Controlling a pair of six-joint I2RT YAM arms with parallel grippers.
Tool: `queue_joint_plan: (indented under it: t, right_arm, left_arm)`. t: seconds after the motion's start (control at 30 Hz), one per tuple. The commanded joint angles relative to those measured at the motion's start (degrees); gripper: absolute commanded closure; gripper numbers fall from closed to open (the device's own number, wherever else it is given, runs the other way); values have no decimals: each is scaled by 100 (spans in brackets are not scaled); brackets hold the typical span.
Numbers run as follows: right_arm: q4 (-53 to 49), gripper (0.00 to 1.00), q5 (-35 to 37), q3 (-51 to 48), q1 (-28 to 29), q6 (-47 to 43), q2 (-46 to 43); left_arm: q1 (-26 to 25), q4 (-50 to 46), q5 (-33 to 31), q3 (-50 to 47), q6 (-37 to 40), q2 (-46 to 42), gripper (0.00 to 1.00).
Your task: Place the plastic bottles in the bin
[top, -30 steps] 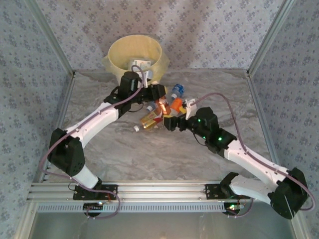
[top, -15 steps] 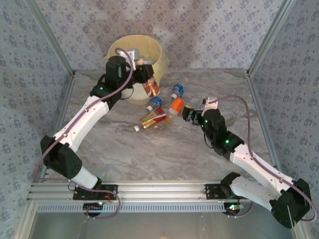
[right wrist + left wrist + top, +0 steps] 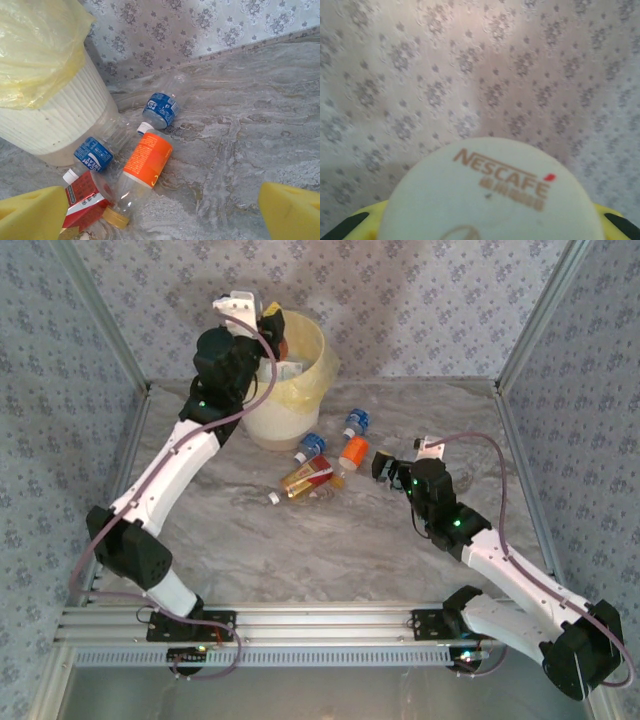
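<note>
Raised over bin (image 3: 300, 400), bottle (image 3: 487, 200) points end-on at camera.

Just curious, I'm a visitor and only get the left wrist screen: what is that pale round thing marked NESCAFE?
Observer: It's the end of a bottle clamped in the left end effector. The top view shows it raised at the rim of the bin.
Operator: Are other bottles waiting?
Observer: Yes, at least four lie on the table beside the bin, among them an orange-labelled bottle and two blue-labelled bottles.
Operator: What's the other arm doing?
Observer: The right end effector is open, low over the table and facing those bottles.
</note>
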Motion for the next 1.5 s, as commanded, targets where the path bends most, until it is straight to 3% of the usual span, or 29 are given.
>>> queue_joint_plan:
  t: [0.0,0.27,0.43,0.47,0.6,0.63,0.87,1.2,1.47]
  right_arm:
    - [-32,0,7,15,-53,121,-36]
    - [-115,0,-174,94,-73,25,-20]
    - [-129,0,-219,101,-88,-9,-4]
    - [-136,0,-220,109,-89,-21,-9]
    - [-129,0,-198,121,-94,-70,25]
    - [-121,0,-202,125,-106,-74,42]
    - [-138,0,-224,140,-118,-34,129]
    - [-343,0,-387,85,-292,282,229]
    - [-753,0,-959,220,-596,832,739]
  left_arm:
    - [327,506,-404,247,678,465,66]
    - [842,-917,-396,1379,515,1375,65]
    - [965,-1385,-675,1498,756,1761,61]
    - [974,-1515,-808,1694,810,1842,58]
    - [970,-2766,-1110,2654,745,2256,22]
    - [969,-3165,-1119,2973,639,2354,17]
    - [965,-4285,-616,3864,42,2343,7]
    - [965,-4511,212,3391,-681,1687,2]
    - [965,-3302,1159,1087,-1447,129,2]
